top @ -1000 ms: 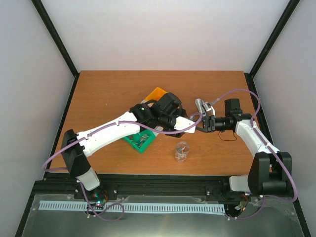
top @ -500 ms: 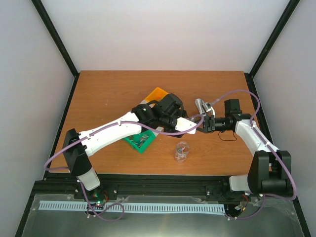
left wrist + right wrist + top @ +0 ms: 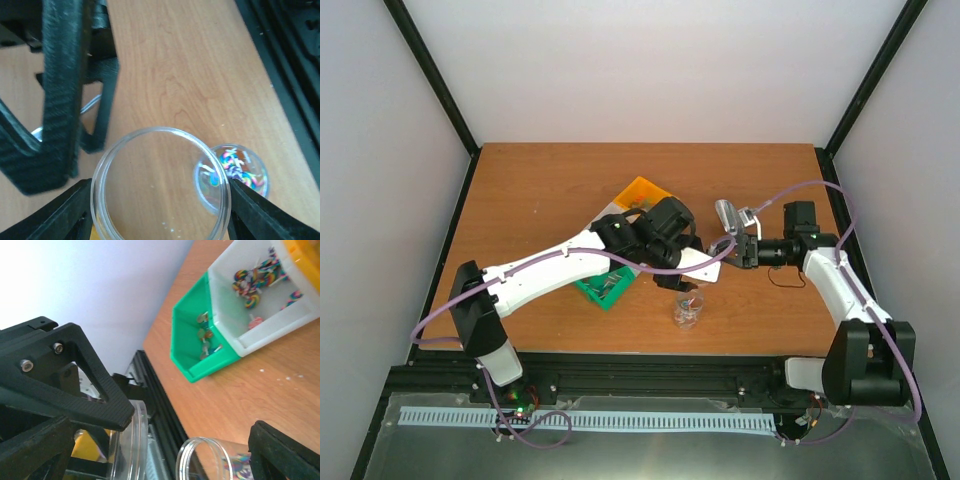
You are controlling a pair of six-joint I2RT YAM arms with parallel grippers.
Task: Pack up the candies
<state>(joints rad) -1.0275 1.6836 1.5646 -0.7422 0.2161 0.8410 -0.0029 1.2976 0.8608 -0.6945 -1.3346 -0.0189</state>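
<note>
Quick update: over the last second my left arm has swung toward 5 o'clock, away from my right gripper [image 3: 742,250] and in over the small jar on the table [image 3: 687,308]. My right arm only nudged out toward 3 o'clock, I guess to make room.

My left gripper [image 3: 160,205] is clamped on a clear round lid, one finger on each side of its rim. The table jar sits just past it at about 4 o'clock in that view, with colourful sweets in the bottom.

My right jaws look spread wide, with nothing between them in the wrist view. The silver scoop [image 3: 727,213] shows at 11 o'clock of that gripper from above. Can't tell if it's touching me.

A few of the candies [image 3: 607,283] are over in the green bin [image 3: 190,360], at 9 o'clock of my left gripper, plus more in the white bin [image 3: 280,325] next to it.

My read is that the jar's got some in it and I'm bringing the lid in next. Lining it up with the jar's mouth is the tricky bit.
</note>
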